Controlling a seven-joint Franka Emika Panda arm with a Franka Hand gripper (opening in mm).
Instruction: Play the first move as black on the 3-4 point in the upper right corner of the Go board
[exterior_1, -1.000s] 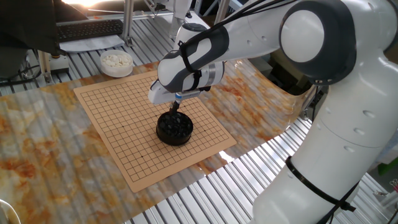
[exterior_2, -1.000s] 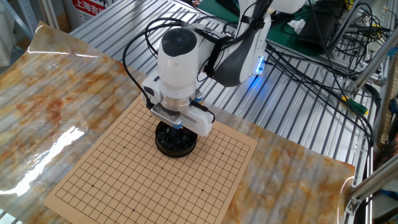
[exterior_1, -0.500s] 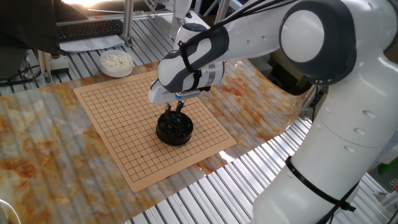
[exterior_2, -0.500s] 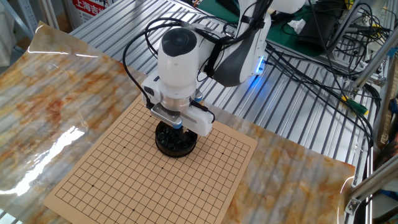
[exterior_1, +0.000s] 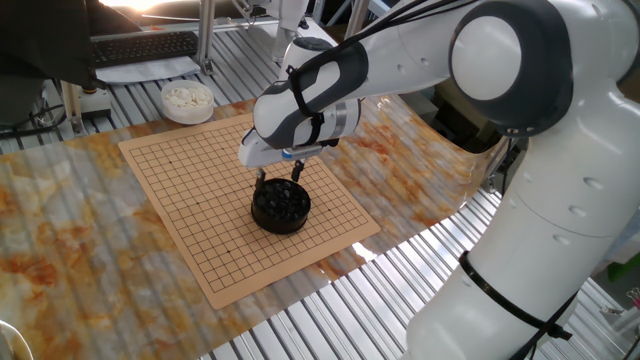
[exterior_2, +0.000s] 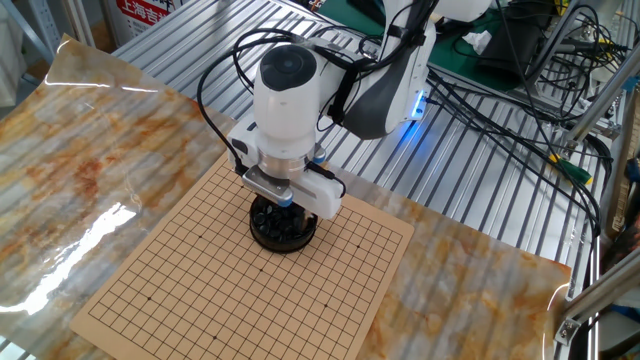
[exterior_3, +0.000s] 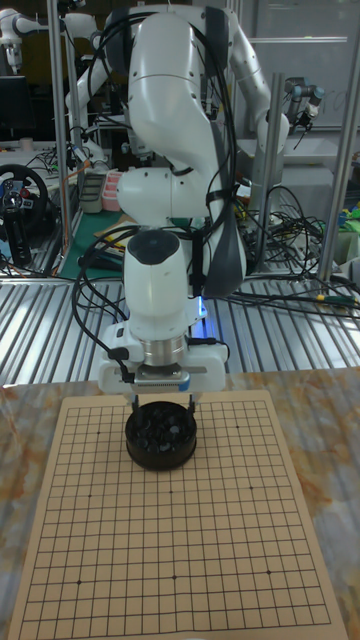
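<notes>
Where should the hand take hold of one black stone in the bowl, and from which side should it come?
From straight above. The black bowl sits on the Go board with its mouth facing up, and its wall blocks any side approach. The open hand should pinch one top stone across its rim; single stones are hard to tell apart here.

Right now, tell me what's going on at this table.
A white Franka arm is working over a Go board laid on the table. Its gripper hangs straight above the black bowl of black stones that sits on the board, fingers spread apart at the bowl's rim, apparently set to pick a stone. Nothing is held between them. No stone lies on the grid itself. A white bowl of white stones waits off the board's far corner.
</notes>
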